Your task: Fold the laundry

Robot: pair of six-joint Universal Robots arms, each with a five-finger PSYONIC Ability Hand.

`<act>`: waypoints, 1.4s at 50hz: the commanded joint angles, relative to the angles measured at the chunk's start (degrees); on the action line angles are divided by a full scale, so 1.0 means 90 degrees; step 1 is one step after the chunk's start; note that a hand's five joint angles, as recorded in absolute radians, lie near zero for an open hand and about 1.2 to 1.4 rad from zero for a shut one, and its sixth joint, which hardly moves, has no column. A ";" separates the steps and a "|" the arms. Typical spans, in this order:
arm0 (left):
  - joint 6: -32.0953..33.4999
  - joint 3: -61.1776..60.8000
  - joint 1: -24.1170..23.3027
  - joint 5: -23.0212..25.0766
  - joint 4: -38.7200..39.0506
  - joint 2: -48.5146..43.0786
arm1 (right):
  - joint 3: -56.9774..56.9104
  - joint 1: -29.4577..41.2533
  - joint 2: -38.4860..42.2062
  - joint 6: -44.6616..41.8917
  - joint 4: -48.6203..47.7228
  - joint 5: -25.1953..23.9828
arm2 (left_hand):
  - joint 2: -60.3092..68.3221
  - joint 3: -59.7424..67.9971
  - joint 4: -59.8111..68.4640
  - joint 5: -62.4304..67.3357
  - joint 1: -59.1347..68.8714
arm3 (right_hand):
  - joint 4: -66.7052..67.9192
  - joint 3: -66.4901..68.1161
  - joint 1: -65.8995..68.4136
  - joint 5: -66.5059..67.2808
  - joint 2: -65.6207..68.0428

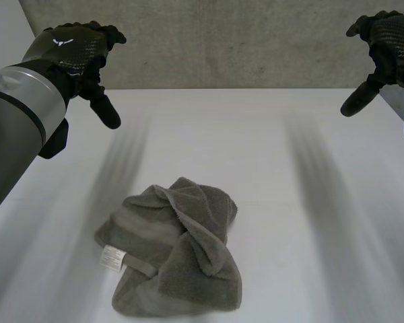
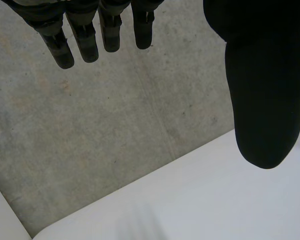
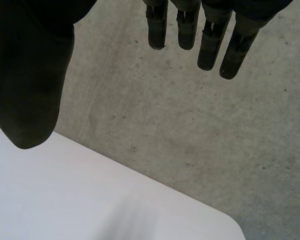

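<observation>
Folding not started: the towel (image 1: 172, 259) lies crumpled.
I hold left hand (image 1: 77, 52) and right hand (image 1: 390, 42) open, empty, well apart from it.

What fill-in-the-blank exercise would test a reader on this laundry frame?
1. The towel lying crumpled on the table is ____ in colour.
2. The left hand and the right hand, both raised with fingers open, each hold ____.
3. The small tag sewn at the towel's edge is ____ in colour.
Missing words: grey; nothing; white.
</observation>
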 commanded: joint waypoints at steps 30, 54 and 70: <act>0.1743 -0.0558 0.0735 0.2222 0.0048 -0.1454 | 0.1611 -0.0055 0.0626 0.0297 0.1175 -0.2519 | 0.0170 0.0171 0.0175 0.0010 0.0139 | -0.0510 -0.0418 -0.0336 -0.0383 -0.0448; 0.2322 -0.1085 0.0648 0.2380 0.0838 -0.2237 | 0.2637 0.1565 0.2110 0.2142 -0.0328 -0.2568 | 0.1178 0.1179 0.1183 0.1018 0.1147 | -0.0389 -0.0297 -0.0215 -0.0262 -0.0328; 0.2175 -0.1437 0.0345 0.3093 0.1093 -0.2452 | 0.2451 0.1713 0.2608 0.2377 -0.0787 -0.2226 | 0.3768 0.3768 0.3773 0.3608 0.3737 | 0.2729 0.2821 0.2903 0.2856 0.2791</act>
